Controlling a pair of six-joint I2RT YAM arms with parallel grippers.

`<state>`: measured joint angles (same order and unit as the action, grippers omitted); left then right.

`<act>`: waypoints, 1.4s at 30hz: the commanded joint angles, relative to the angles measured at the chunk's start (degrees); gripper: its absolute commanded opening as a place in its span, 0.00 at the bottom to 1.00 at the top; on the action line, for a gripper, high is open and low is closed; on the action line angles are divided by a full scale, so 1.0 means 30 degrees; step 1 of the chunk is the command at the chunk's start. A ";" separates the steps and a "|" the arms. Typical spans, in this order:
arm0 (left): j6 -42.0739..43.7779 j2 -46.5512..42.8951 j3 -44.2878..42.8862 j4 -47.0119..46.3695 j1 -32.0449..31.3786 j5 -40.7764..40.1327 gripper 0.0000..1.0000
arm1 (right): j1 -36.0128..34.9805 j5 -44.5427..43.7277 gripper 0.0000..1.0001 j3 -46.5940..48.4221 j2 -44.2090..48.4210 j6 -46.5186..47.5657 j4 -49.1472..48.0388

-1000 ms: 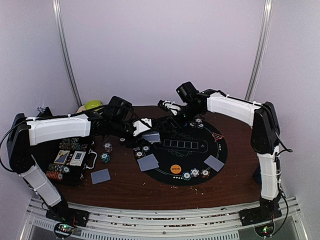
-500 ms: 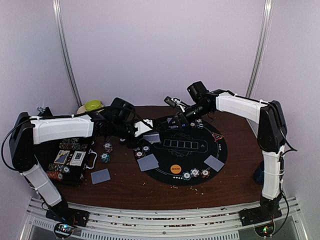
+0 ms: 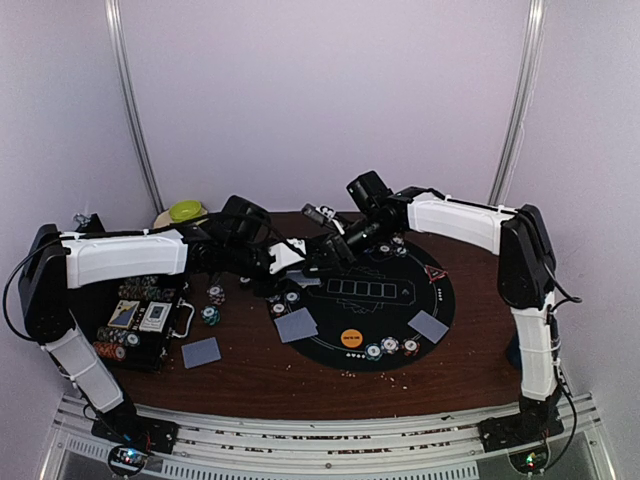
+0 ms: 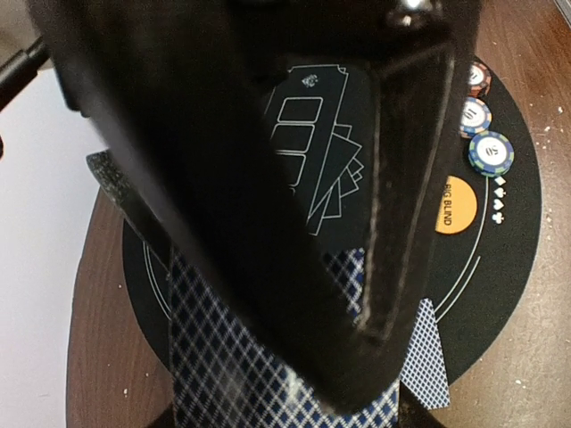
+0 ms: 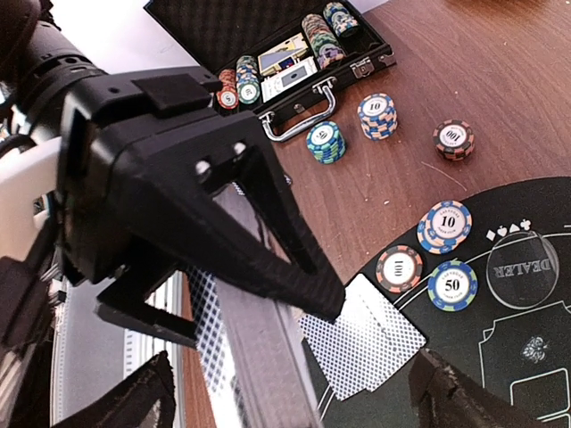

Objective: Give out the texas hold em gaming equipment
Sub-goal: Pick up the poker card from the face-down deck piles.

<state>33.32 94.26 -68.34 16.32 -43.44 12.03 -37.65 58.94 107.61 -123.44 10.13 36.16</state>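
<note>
My left gripper (image 3: 290, 262) (image 4: 366, 370) is shut on a deck of playing cards (image 4: 223, 366) with a blue diamond back, held above the left edge of the black round mat (image 3: 440, 290). My right gripper (image 3: 322, 252) (image 5: 294, 406) stands open right beside it, its fingertips on either side of the deck (image 5: 259, 357). Face-down cards lie at the mat's left (image 3: 296, 324) (image 5: 370, 343), at its right (image 3: 428, 326), and on the wood (image 3: 201, 352). Striped poker chips (image 5: 443, 226) and an orange button (image 3: 351, 338) (image 4: 455, 205) sit on the mat.
The open black chip case (image 3: 140, 315) (image 5: 277, 53) sits at the left with chips and card boxes inside. Loose chip stacks (image 5: 326, 141) (image 5: 376, 114) (image 5: 453, 138) stand on the wood beside it. A clear dealer button (image 5: 526, 267) lies on the mat. A yellow-green object (image 3: 185, 210) sits at the back left.
My right gripper has swung left and down toward the deck in the left gripper. The left arm has held still with the deck.
</note>
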 commanded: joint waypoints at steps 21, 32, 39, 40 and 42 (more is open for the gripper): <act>0.0143 0.0012 -0.0014 -0.0633 -0.0110 0.0593 0.05 | 0.0952 -0.1958 0.44 -0.0167 -0.0425 -0.1173 -0.0807; 0.0146 0.0047 -0.0013 -0.0664 -0.0110 0.0533 0.05 | 0.0683 -0.0101 0.37 0.0856 0.0387 0.1909 0.2607; 0.0160 0.0043 0.0002 -0.0664 -0.0110 0.0561 0.05 | 0.0128 0.0026 0.36 0.1064 0.0967 0.2833 0.3770; 0.0145 0.0038 -0.0001 -0.0663 -0.0110 0.0552 0.05 | 0.0128 -0.0041 0.36 0.1093 0.0985 0.2882 0.3884; 0.0150 0.0012 0.0000 -0.0663 -0.0111 0.0535 0.05 | 0.0128 -0.0281 0.34 0.1102 0.1023 0.3012 0.4074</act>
<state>33.36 94.85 -68.23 17.02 -43.57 12.49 -36.91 58.61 109.32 -123.11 16.84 45.74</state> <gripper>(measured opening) 0.507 0.353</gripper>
